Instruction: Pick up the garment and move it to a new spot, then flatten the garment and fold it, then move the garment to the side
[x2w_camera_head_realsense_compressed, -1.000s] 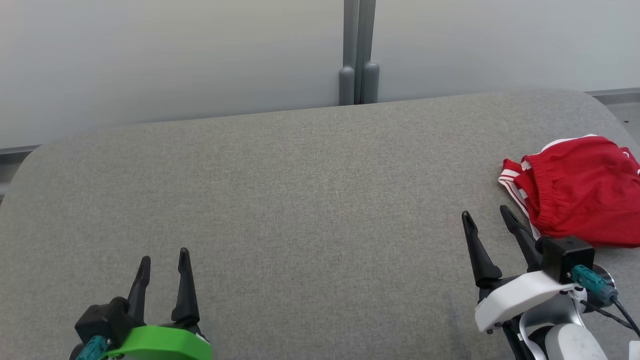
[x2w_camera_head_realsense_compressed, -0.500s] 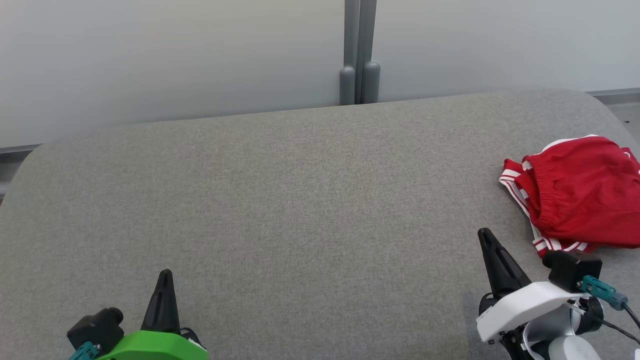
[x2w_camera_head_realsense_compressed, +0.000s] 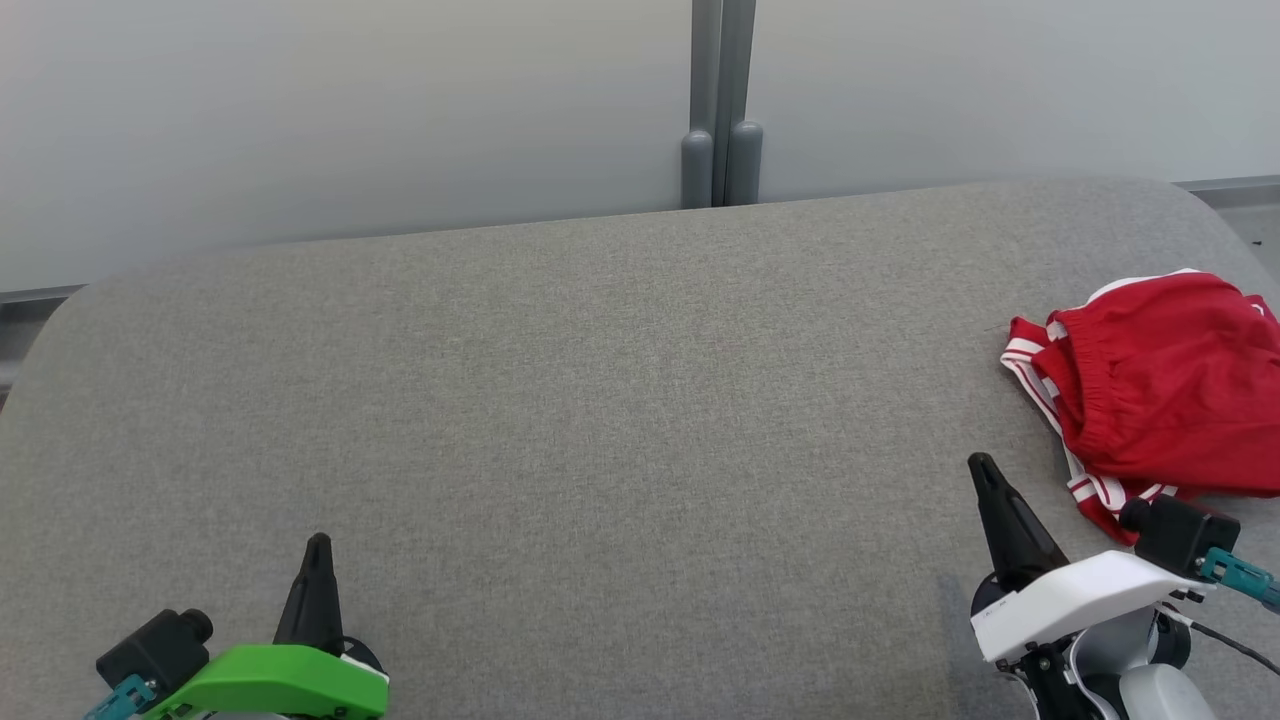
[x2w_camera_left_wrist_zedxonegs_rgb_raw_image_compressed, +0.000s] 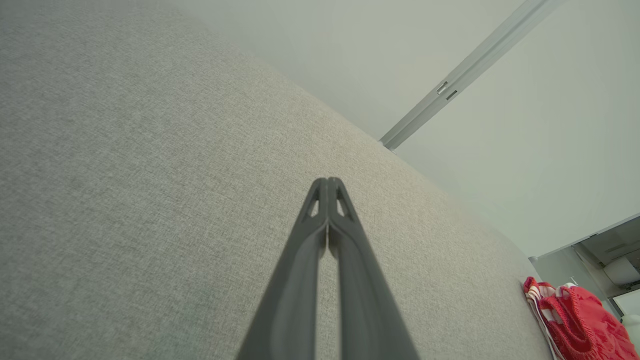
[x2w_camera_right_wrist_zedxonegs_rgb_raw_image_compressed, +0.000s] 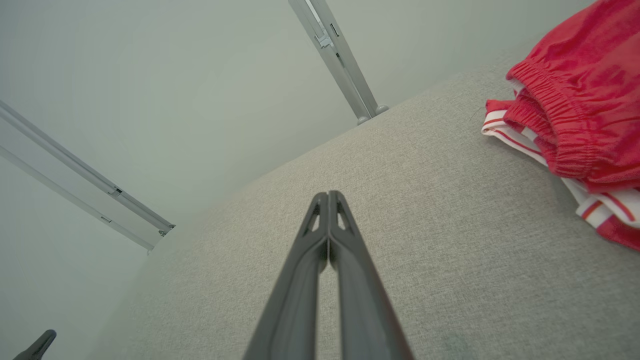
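The garment (x2w_camera_head_realsense_compressed: 1160, 395) is a pair of red shorts with white stripes, lying folded at the right edge of the grey padded table (x2w_camera_head_realsense_compressed: 600, 400). It also shows in the right wrist view as the garment (x2w_camera_right_wrist_zedxonegs_rgb_raw_image_compressed: 575, 120) at upper right, and in the left wrist view as the garment (x2w_camera_left_wrist_zedxonegs_rgb_raw_image_compressed: 575, 325) at lower right. My right gripper (x2w_camera_head_realsense_compressed: 985, 470) is shut with nothing in it, just left of the shorts and apart from them. My left gripper (x2w_camera_head_realsense_compressed: 318, 548) is shut and empty at the lower left. Each wrist view shows its own fingers pressed together: left gripper (x2w_camera_left_wrist_zedxonegs_rgb_raw_image_compressed: 328, 181), right gripper (x2w_camera_right_wrist_zedxonegs_rgb_raw_image_compressed: 328, 195).
A pale partition wall with a grey vertical post (x2w_camera_head_realsense_compressed: 722, 100) stands behind the table. The table's rounded far edge runs along the wall. The grey cloth surface stretches wide between the two grippers.
Both grippers have gone from open to shut on nothing and drawn back toward the near edge. The garment has not moved.
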